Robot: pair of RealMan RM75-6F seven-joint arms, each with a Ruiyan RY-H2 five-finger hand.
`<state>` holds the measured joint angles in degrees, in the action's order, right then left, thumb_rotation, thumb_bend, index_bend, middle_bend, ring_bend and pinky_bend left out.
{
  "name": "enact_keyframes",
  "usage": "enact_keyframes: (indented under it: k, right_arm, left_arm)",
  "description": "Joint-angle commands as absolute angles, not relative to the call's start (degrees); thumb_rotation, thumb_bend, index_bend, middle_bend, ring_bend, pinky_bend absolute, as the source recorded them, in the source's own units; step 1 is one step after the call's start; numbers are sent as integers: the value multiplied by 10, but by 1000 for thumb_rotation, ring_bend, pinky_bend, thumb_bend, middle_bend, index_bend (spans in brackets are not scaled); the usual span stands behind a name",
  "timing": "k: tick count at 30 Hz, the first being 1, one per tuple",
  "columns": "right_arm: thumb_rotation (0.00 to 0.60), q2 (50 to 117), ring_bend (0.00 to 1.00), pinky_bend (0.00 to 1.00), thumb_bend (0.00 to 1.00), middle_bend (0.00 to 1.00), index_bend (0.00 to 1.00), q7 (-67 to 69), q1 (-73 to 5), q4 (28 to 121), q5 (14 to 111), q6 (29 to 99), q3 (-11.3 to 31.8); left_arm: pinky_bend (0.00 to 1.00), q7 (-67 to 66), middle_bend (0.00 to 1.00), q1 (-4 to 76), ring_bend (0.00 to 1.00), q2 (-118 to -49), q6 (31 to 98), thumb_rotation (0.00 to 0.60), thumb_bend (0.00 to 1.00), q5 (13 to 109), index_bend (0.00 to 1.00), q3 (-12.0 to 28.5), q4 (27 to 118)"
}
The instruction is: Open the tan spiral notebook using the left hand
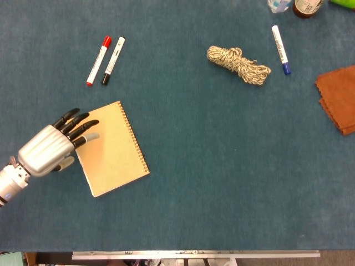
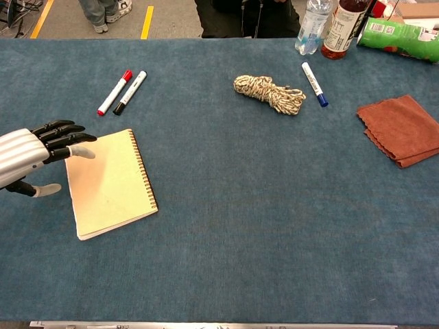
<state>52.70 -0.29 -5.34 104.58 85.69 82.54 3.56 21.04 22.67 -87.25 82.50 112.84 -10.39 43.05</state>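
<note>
Closed notebook [image 1: 109,148] lying flat, long axis slanting away-left to near-right, spiral edge opposite left hand [image 1: 52,147]; fingers spread over its near-hand edge, holding nothing.

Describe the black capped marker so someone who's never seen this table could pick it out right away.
On the blue table, look to the far left area beyond the tan spiral notebook. Two markers lie side by side there; the black capped marker is the right one, beside the red capped marker.

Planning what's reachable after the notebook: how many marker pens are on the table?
3. The red-capped marker and black-capped marker lie side by side beyond the notebook; the blue-capped marker lies right of the rope bundle.
</note>
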Motion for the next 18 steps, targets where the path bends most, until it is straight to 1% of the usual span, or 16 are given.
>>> enact_keyframes:
  k: [1, 18]
  right_arm:
    - [600, 527, 151, 280, 180, 199, 225, -3, -53, 1046, 857, 826, 35]
    - [600, 526, 151, 280, 179, 199, 225, -9, -51, 1050, 855, 827, 35]
  left_arm:
    - [0, 217, 96, 226, 0, -882, 822, 600, 225, 1120, 206, -110, 414]
    - [0, 239, 96, 226, 0, -920, 804, 600, 224, 1090, 206, -130, 357]
